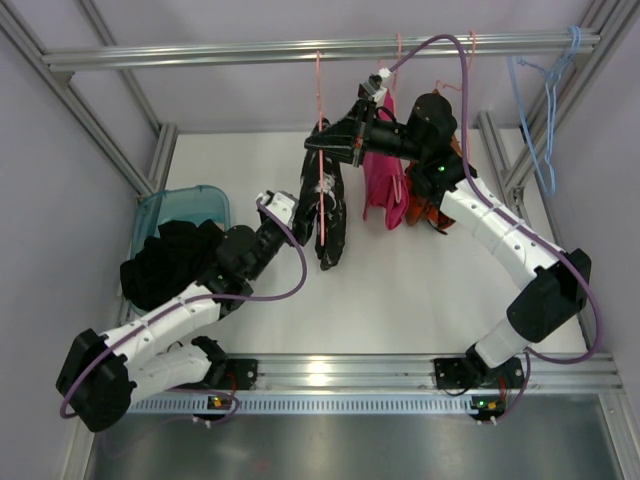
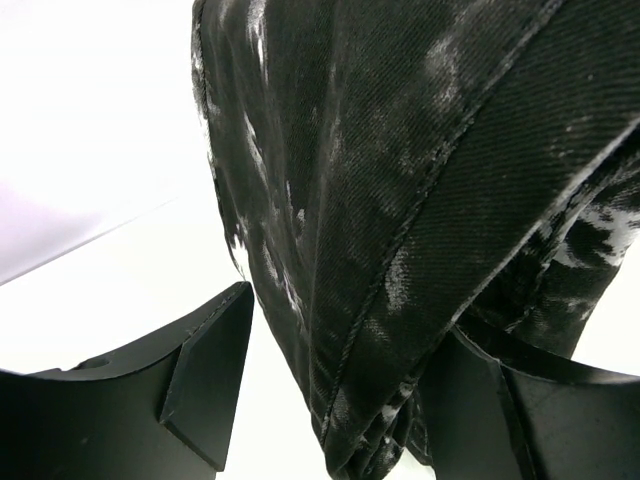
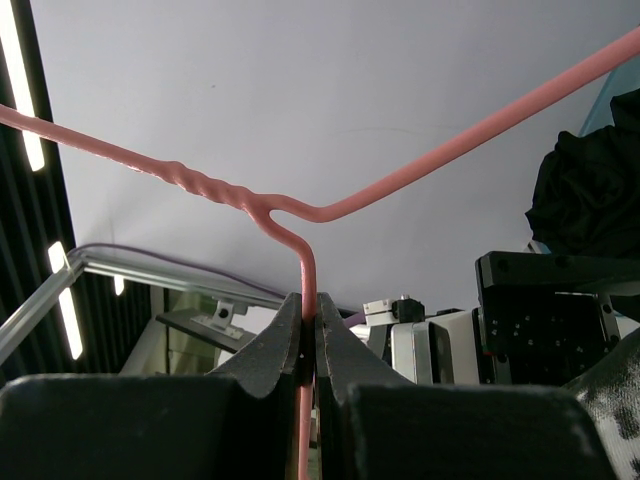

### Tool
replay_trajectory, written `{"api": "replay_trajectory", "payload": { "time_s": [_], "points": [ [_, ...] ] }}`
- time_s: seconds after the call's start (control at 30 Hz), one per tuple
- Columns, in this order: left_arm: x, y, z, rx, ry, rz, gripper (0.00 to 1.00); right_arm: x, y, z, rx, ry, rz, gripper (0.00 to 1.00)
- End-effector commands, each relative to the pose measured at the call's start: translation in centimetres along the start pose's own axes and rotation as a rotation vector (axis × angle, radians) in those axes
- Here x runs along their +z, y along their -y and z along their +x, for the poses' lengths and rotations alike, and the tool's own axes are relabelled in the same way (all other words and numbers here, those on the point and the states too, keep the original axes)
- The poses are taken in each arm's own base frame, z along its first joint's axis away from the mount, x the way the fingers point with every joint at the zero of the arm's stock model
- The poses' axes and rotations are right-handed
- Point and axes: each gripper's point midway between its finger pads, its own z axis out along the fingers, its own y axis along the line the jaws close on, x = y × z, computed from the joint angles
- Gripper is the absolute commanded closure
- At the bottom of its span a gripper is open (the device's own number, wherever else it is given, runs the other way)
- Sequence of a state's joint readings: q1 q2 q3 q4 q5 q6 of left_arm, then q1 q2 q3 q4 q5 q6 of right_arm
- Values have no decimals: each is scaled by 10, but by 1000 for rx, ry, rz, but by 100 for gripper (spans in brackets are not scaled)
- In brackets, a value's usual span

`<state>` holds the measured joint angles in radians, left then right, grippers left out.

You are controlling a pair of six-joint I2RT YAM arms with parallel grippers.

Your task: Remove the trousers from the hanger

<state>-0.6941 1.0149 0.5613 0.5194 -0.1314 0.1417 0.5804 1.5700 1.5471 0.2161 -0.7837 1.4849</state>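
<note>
The trousers (image 1: 330, 215), black with white speckles, hang as a long narrow bundle from the pale-pink wire hanger (image 1: 320, 190) below the top rail. My left gripper (image 1: 298, 215) is at their lower left side. In the left wrist view the trousers (image 2: 400, 200) drop between the fingers of the left gripper (image 2: 340, 330). The jaws are open around the fabric: the right finger touches it and a gap shows at the left finger. My right gripper (image 1: 322, 147) is up at the hanger's neck. In the right wrist view the right gripper (image 3: 309, 310) is shut on the hanger (image 3: 310, 215), just under the twisted joint.
A teal bin (image 1: 185, 200) at the left has plain black clothes (image 1: 170, 260) spilling out of it. A magenta-pink garment (image 1: 385, 190) hangs right of the trousers, behind the right arm. Light-blue wire hangers (image 1: 550, 100) hang at the far right of the metal rail (image 1: 250, 50).
</note>
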Motion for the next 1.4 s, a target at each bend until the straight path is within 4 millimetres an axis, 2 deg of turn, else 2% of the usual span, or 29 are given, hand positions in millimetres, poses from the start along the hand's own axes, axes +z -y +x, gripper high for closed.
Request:
{"api": "replay_trajectory", "payload": {
  "time_s": [0.0, 0.37, 0.47, 0.6, 0.63, 0.7, 0.73, 0.8, 0.83, 0.87, 0.9, 0.93, 0.97, 1.03, 1.13, 1.2, 1.23, 1.3, 1.33, 1.37],
  "points": [
    [8, -7, -23, -1, 56, -26, 32, -22, -93, 15, -238, 15, -225, 100],
    [31, -22, -29, 18, 83, -125, 34, -22, -92, 18, -227, 10, -225, 100],
    [32, -22, -29, 22, 88, -124, 40, -24, -92, 19, -224, 9, -226, 100],
    [34, -21, -36, 4, 113, -121, 53, -23, -88, 19, -217, 9, -216, 100],
    [33, -21, -41, -3, 127, -121, 64, -24, -88, 19, -221, 9, -214, 100],
    [30, -24, -59, -21, 153, -126, 79, -25, -84, 19, -234, 7, -204, 100],
    [29, -23, -57, -39, 125, -119, 92, -26, -82, 19, -243, 11, -197, 100],
    [22, -23, -90, -96, 177, -105, 100, -29, -79, 19, -260, 12, -192, 100],
    [20, -22, -90, -110, 148, -94, 100, -28, -70, 20, -265, 9, -177, 100],
    [18, -22, -111, -138, 178, -83, 100, -29, -66, 20, -269, 4, -170, 100],
    [13, -21, -124, -177, 191, -71, 100, -29, -62, 22, -272, 0, -165, 100],
    [11, -17, -126, -218, 169, -49, 100, -28, -51, 22, -278, -3, -152, 100],
    [8, -18, -148, -250, 197, -39, 100, -28, -46, 23, -278, -9, -146, 100],
    [2, -15, -169, -332, 216, -16, 100, -29, -33, 25, -281, -14, -127, 100],
    [-6, -20, -211, -413, 266, -10, 100, -32, -19, 30, -296, -25, -109, 100],
    [-8, -22, -222, -452, 270, -9, 100, -33, -14, 34, -305, -35, -100, 100],
    [-11, -25, -238, -467, 297, -7, 100, -34, -12, 35, -327, -37, -95, 100],
    [-11, -29, -248, -508, 309, -8, 100, -36, -5, 37, -330, -39, -70, 100],
    [-15, -32, -265, -530, 340, -1, 100, -36, -2, 39, -333, -42, -63, 100],
    [-14, -31, -270, -576, 339, 15, 100, -37, 3, 40, -320, -45, -43, 100]
  ]
}}
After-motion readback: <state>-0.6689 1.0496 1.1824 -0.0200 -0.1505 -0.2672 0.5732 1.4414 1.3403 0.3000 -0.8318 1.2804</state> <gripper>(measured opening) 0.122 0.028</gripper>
